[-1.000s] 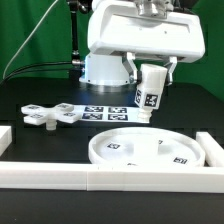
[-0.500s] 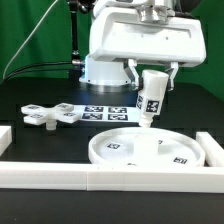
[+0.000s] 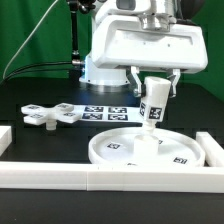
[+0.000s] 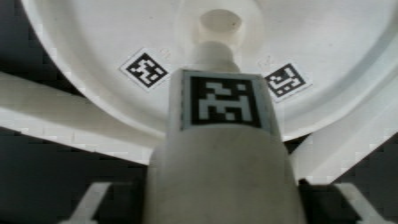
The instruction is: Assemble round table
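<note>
My gripper (image 3: 152, 82) is shut on the white cylinder leg (image 3: 153, 104), which hangs tilted with its tip just above the middle of the large round rimmed disc (image 3: 120, 152). In the wrist view the leg (image 4: 217, 130) fills the middle, its square tag facing the camera, and its narrow end points at the round hole (image 4: 221, 19) in the disc (image 4: 107, 40). My fingers (image 4: 80, 200) flank the leg. The flat cross-shaped piece (image 3: 50, 113) lies on the black table at the exterior view's left.
The marker board (image 3: 105, 113) lies behind the disc below the arm's base. Long white border bars (image 3: 90, 177) run along the front, with short ones at the exterior view's left (image 3: 5, 137) and right (image 3: 212, 148).
My gripper has carried the leg straight down, bringing its tip closer over the disc's middle.
</note>
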`<act>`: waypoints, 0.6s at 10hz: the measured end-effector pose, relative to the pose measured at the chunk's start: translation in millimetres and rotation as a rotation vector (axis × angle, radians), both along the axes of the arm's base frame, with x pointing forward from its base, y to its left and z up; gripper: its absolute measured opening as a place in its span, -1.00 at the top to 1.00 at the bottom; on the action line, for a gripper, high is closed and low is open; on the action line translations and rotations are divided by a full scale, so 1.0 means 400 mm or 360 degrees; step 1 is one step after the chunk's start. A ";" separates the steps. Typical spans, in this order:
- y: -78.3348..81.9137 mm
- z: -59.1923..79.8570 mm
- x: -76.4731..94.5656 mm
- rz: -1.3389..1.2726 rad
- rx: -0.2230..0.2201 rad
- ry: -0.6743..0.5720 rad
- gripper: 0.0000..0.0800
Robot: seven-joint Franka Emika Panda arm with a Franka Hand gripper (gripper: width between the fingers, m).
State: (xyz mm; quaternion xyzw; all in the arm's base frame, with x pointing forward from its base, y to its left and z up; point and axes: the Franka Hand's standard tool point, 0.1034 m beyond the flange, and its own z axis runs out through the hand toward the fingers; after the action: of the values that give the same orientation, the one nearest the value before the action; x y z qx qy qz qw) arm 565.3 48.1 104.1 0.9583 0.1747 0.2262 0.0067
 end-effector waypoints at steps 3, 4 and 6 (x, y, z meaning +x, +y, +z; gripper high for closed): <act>0.005 -0.024 -0.003 0.0006 0.0002 0.0020 -0.02; 0.002 -0.024 -0.001 0.0008 -0.0001 0.0010 -0.02; -0.001 -0.024 0.000 0.0007 -0.0002 0.0007 -0.02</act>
State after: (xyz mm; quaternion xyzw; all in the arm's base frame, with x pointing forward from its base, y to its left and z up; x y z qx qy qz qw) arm 565.1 47.6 94.4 0.9584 0.1768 0.2240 0.0065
